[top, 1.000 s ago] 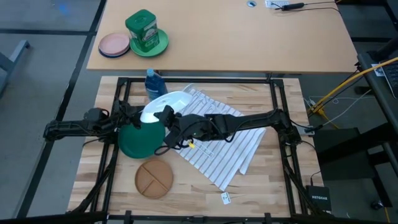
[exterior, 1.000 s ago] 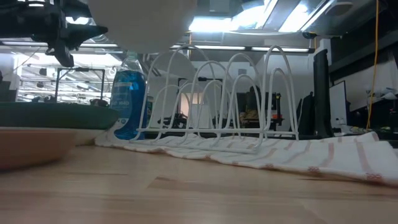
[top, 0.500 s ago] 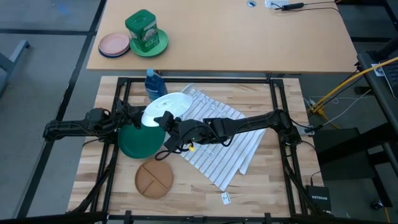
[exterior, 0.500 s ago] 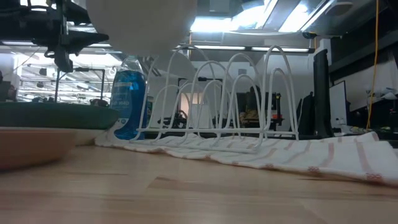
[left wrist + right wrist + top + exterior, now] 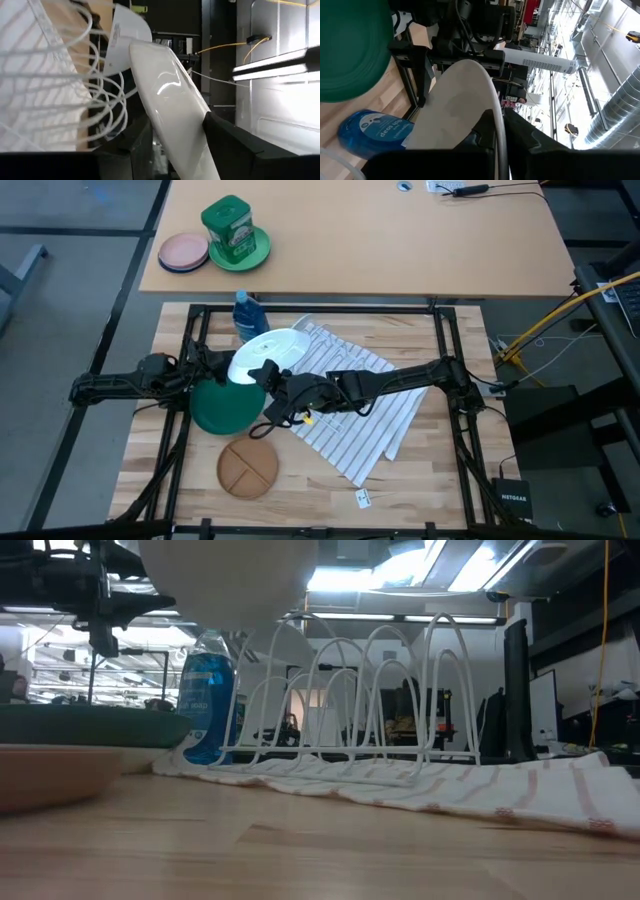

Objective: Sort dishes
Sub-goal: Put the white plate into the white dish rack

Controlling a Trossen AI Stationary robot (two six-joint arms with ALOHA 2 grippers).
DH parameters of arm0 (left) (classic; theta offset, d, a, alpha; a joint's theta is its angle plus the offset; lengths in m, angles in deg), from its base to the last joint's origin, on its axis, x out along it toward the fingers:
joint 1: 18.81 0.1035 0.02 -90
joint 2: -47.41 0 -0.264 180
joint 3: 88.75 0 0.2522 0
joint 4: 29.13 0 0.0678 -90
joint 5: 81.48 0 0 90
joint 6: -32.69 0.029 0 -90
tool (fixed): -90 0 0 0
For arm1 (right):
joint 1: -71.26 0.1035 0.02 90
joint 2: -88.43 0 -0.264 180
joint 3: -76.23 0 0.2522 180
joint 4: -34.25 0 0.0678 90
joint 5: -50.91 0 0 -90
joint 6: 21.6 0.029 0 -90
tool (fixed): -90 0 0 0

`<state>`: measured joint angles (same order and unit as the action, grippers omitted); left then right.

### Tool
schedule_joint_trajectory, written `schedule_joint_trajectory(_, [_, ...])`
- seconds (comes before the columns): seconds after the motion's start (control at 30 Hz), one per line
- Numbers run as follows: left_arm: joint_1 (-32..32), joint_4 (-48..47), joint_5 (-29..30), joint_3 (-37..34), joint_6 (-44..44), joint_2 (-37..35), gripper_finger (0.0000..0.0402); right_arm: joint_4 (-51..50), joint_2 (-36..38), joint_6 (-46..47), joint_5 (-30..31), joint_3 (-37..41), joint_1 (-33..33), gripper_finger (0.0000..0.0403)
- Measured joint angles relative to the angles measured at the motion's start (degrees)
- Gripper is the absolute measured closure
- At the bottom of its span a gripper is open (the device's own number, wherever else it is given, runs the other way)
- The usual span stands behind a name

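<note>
step: the right arm holds one white plate [image 5: 262, 348] up, centre-left of the high view, by the rack [image 5: 350, 690].
left gripper [image 5: 170, 150]: jaws part open around its rim.
right gripper [image 5: 495, 135]: jaws clamp its rim.
next: one lets go, the other slots it in.

Your two arms, left arm [image 5: 120, 385] and right arm [image 5: 400, 380], are matte black, built of slim jointed segments with black cables looped alongside. The fingers [image 5: 240, 150] are blocky dark plastic with angular faces.

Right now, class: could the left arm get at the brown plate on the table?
Probably not yet: the left end effector is part open around a white plate, and the brown plate lies beyond the green plate.
</note>
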<state>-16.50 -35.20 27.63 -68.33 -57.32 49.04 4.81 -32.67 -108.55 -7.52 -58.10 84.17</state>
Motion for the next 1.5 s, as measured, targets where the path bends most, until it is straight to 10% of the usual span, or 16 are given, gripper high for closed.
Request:
schedule_joint_trajectory(0.47, [0.0, 0.9, -6.4, 0.1, -27.7, -0.1, 0.0234, 1.6, -0.2, -3.1, 0.3, 0.2, -0.1, 0.0386])
schedule_joint_trajectory(1.5, [-0.1, -4.1, -6.7, 0.1, -32.8, 0.0, 0.0234, 2.2, -0.2, -3.2, -9.1, 0.2, -0.3, 0.0386])
